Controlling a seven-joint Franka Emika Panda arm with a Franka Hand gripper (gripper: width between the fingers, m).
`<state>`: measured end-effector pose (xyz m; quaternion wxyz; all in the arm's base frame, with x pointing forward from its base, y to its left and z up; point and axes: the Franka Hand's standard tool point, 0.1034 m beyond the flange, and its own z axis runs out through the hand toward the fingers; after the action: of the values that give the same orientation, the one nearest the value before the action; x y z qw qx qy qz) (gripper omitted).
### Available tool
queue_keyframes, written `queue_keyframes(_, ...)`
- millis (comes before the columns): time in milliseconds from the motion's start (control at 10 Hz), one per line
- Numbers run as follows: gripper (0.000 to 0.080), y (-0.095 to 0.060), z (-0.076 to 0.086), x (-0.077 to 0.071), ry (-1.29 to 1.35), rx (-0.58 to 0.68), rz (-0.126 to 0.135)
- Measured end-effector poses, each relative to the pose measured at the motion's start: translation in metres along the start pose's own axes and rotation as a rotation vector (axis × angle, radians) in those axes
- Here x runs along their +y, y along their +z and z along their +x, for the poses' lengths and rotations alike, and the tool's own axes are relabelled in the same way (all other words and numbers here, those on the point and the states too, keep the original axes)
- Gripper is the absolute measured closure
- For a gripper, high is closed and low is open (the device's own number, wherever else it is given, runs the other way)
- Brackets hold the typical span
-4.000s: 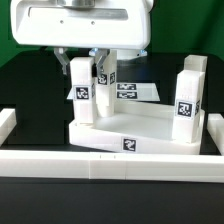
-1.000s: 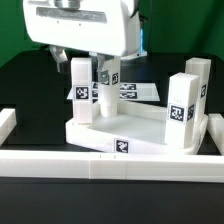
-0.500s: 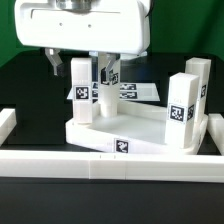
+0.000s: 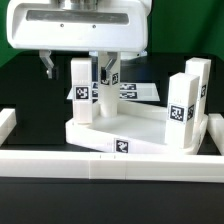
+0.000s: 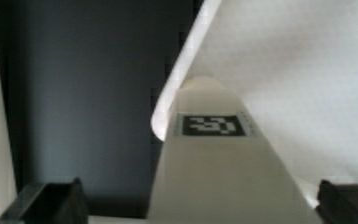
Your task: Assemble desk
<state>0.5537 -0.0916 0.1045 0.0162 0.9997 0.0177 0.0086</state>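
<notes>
Compared with a second ago, the white robot arm has stayed nearly in place, and its two-finger gripper [image 4: 75, 68] hangs released, holding nothing, its dark fingers [image 4: 46, 68] spread either side of the far-left upright white block leg [image 4: 81, 90]. A second tagged leg [image 4: 109, 82] stands just right of it. Both rise from the large flat white plastic tabletop [image 4: 140, 132], which sits mid-table behind the long white border rail [image 4: 110, 161]. Two more legs [image 4: 182, 113] stand at the tabletop's right. Behind lies the marker board [image 4: 140, 92]. In the wrist view, a tagged leg [image 5: 213, 160] sits between the spread fingertips [image 5: 51, 202].
</notes>
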Motion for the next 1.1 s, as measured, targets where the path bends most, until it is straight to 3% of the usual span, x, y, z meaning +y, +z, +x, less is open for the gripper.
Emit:
queue_keyframes(200, 0.0416, 0.0002, -0.0001, 0.0002, 0.003, 0.0, 0.0)
queue_keyframes(300, 0.051, 0.0002, -0.0001, 0.0001, 0.003, 0.0, 0.0)
queue_keyframes(600, 0.051, 0.0003, -0.0002, 0.0004, 0.029, -0.001, 0.0)
queue_keyframes(1100, 0.0509, 0.0008, -0.0003, 0.0002, 0.415, -0.001, 0.003)
